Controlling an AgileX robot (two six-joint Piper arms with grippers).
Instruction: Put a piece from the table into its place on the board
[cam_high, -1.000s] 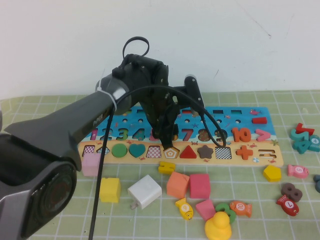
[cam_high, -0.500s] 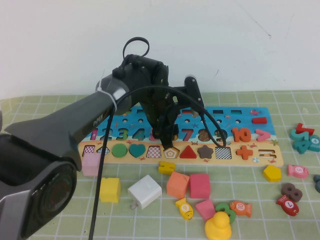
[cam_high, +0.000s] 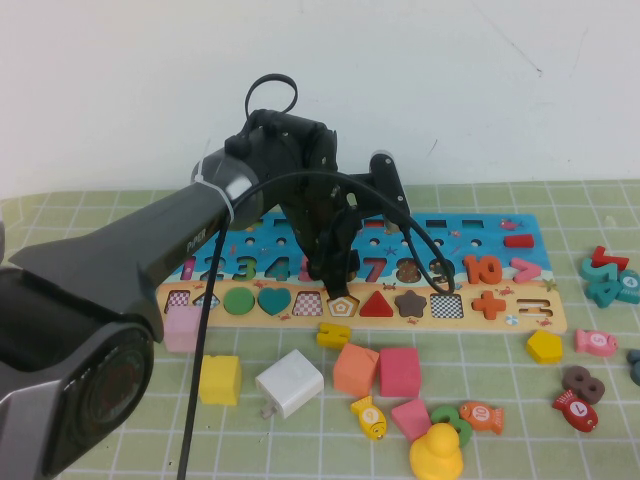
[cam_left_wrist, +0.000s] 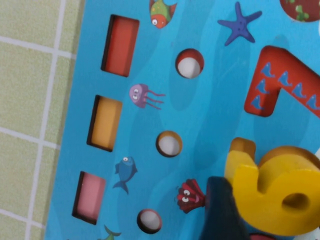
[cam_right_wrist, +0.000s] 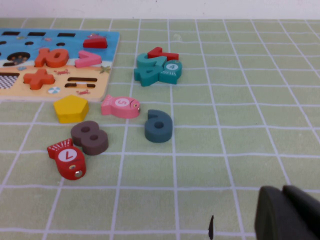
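**A:** What does the high view hold, and how many of each?

**B:** One table (cam_high: 500, 200) with a green grid mat fills the lower half of the frame. One board (cam_high: 520, 305) lies across the centre. One arm reaches in from the lower left, and its left gripper (cam_high: 335, 272) is down on the board's numeral row, between the 5 and the red 7 (cam_high: 374, 270). In the lower centre lie three coloured cubes: yellow (cam_high: 219, 380), orange (cam_high: 355, 368) and pink (cam_high: 398, 370). There is also one white block (cam_high: 290, 383). Five fish lie loose: yellow (cam_high: 369, 417), orange (cam_high: 480, 413), red (cam_high: 575, 410), pink and teal.

**A:** Where is the piece?

**B:** The high view hides it behind the gripper. Only the left wrist view shows the piece (cam_left_wrist: 280, 190), a yellow 6. It sits on the blue board just beside the red 7, tipped over its tan recess, with a dark part of the gripper against it. Whether the gripper is clamped on it cannot be told.

**A:** And the right wrist view?

**B:** It alone shows the right gripper (cam_right_wrist: 286, 214), well above bare mat, its state not discernible. Near it are a brown 8 (cam_right_wrist: 90, 137) and a dark blue 6 (cam_right_wrist: 159, 126).
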